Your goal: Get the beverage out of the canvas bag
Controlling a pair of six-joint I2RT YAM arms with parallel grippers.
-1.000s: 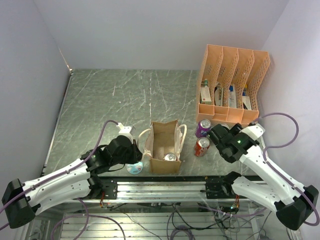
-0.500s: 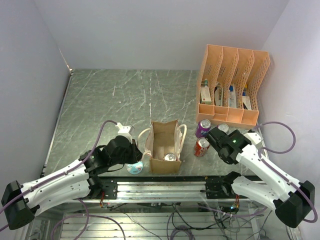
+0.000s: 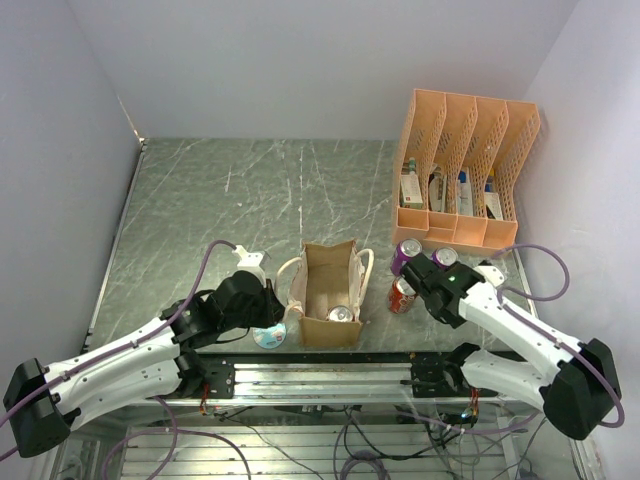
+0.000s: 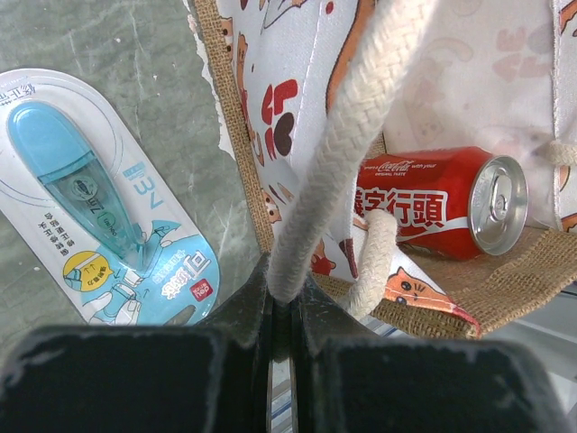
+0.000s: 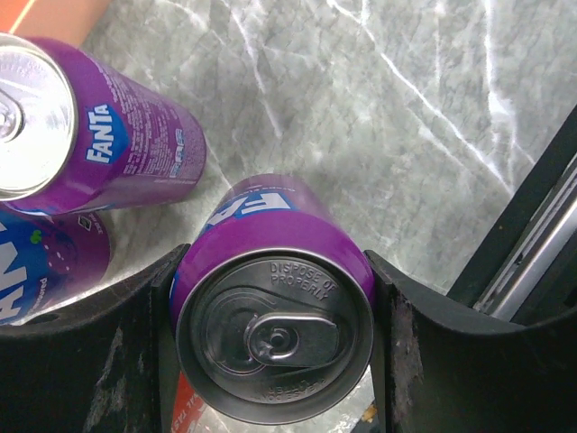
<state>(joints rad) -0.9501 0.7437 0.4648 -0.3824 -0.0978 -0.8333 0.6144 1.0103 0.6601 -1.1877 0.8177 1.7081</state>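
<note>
The tan canvas bag [image 3: 328,290] stands open at the near edge, with a red Coca-Cola can [image 4: 442,203] standing inside; the can also shows in the top view [image 3: 341,314]. My left gripper [image 4: 284,293] is shut on the bag's cream rope handle [image 4: 352,153] at the bag's left side [image 3: 277,312]. My right gripper [image 5: 275,338] is to the right of the bag and closed around a purple Fanta can [image 5: 275,334], which is upright with both fingers against its sides; the can is hidden under the gripper in the top view [image 3: 445,257].
Two other purple Fanta cans [image 3: 408,252] and a red can [image 3: 402,291] stand close to my right gripper. A blue correction-tape pack [image 4: 99,207] lies left of the bag. The orange file organizer [image 3: 465,170] stands behind at the right.
My right arm has swung left and nearer, and the held purple can stays hidden in the top view. My left gripper has kept its hold on the handle.
</note>
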